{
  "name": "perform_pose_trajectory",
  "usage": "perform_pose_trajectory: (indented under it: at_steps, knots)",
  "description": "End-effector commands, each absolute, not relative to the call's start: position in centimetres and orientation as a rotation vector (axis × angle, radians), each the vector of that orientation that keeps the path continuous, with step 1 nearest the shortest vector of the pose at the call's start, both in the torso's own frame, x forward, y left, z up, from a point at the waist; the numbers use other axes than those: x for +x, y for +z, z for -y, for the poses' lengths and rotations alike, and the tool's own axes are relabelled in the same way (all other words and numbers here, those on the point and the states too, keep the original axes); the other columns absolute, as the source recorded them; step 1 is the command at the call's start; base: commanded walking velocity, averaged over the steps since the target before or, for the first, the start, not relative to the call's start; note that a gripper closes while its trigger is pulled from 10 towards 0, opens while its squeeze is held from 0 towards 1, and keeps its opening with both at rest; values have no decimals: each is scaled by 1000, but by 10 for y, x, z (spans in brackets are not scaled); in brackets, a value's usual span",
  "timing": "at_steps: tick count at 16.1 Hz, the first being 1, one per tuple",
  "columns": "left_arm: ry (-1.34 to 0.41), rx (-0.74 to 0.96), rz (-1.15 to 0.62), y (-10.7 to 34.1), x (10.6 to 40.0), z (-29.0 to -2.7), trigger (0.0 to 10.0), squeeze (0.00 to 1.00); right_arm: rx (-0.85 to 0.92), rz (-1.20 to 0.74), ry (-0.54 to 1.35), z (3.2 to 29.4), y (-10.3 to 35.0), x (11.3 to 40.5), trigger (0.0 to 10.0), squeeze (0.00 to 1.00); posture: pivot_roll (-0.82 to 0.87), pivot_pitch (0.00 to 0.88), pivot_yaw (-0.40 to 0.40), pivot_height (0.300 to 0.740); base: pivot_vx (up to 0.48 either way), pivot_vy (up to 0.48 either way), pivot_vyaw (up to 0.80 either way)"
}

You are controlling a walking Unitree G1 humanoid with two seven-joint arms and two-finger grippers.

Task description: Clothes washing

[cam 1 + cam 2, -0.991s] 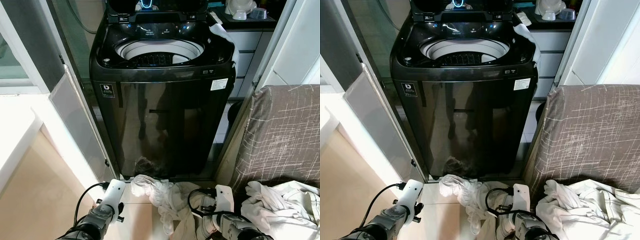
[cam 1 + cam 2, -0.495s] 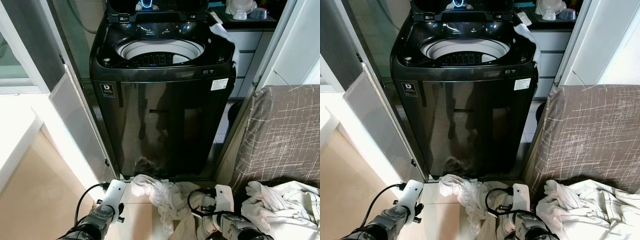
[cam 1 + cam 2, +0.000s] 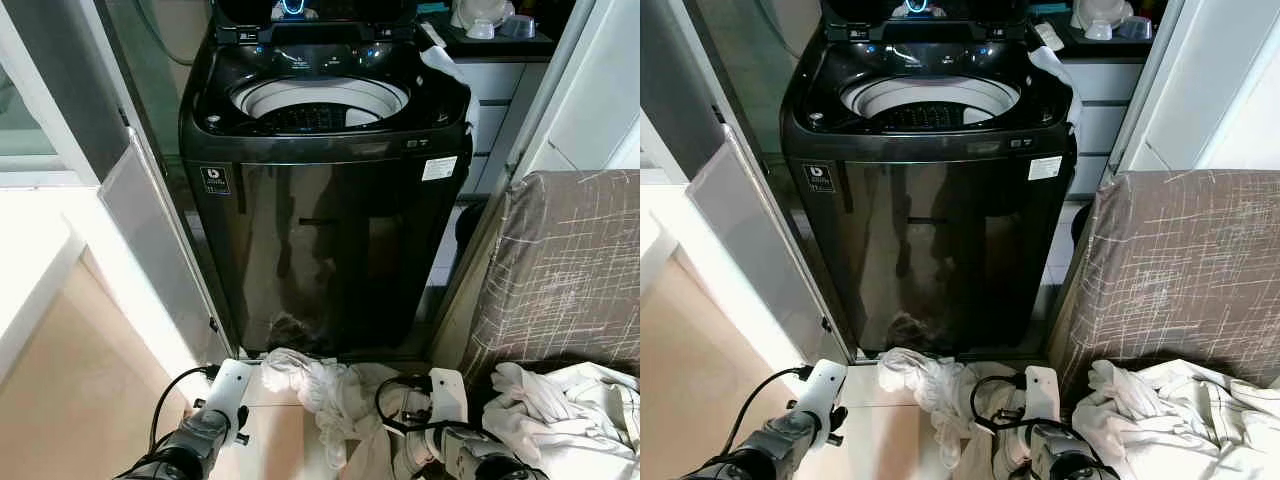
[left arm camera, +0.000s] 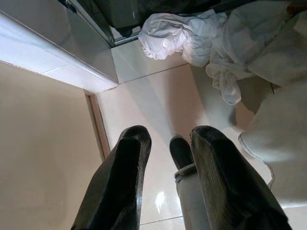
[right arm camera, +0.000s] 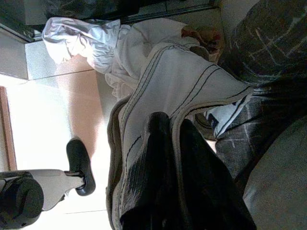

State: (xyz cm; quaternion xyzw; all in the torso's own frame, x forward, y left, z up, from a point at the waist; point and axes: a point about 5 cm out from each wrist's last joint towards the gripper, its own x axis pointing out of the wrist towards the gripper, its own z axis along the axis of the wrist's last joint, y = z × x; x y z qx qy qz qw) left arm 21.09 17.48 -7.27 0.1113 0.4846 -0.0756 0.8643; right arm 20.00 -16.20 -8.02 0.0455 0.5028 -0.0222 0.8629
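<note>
The right gripper [image 5: 165, 129] seems clamped on the white garment [image 5: 158, 86]; the trailing hem could snag at the washing machine [image 3: 325, 180] rim. The left gripper [image 4: 165, 139] hangs apart.

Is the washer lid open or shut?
Open. The washer shows its round drum opening from above, and the lid stands raised behind the control panel.

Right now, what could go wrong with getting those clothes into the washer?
1. The right gripper pinches a cream cloth that trails down to the floor; lifted, it might drag or snag the robot's foot.
2. The white clothes lie heaped against the washer, so the robot could step on them.
3. The washer's opening sits high, so a long cloth may catch on its rim.
</note>
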Motion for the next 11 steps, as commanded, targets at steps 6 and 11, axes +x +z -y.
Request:
perform_pose_trajectory:
  at_steps: [6,11]
  knots:
    - [-154,238,-1005,-71,214,-173,10000,0,76,-1018,-36,162,-74,211,10000,0,-56,0,13,740,0,0,0]
    - [-154,238,-1012,-73,211,-174,10000,0,72,-1027,-34,163,-76,207,10000,0,-58,0,11,740,0,0,0]
